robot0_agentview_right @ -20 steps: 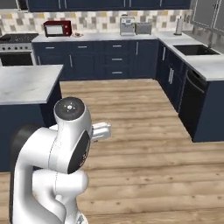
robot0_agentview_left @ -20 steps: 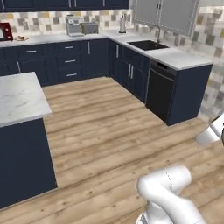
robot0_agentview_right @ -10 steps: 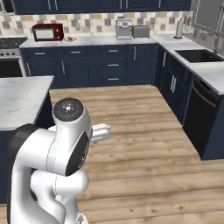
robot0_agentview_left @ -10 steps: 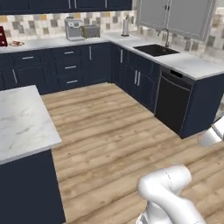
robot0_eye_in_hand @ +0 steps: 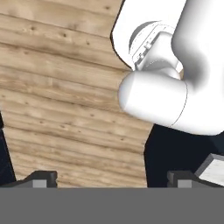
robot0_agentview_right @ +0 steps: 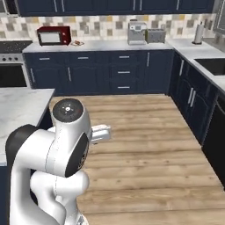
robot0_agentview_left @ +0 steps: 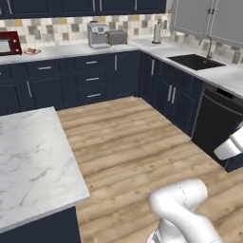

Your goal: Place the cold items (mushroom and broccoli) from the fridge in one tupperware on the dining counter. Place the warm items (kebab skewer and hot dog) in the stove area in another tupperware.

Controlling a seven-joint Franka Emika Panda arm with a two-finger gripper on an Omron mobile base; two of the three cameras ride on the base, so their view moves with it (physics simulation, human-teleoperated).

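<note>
The marble table (robot0_agentview_left: 33, 161) runs off the left edge, so whatever sits further along it can't be told. The plate (robot0_agentview_right: 77, 43) beside the red microwave (robot0_agentview_right: 53, 35) is too small to read, and the claw (robot0_eye_in_hand: 111, 178) shows only its two fingertips, wide apart

The white marble dining desk (robot0_agentview_left: 33, 161) stands at the left on dark blue cabinets, its top bare.

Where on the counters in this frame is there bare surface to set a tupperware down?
The marble island top is bare. The back counter is bare between the plate and coffee machine. It is crowded around the toaster, and the sink takes up much of the right counter.
</note>
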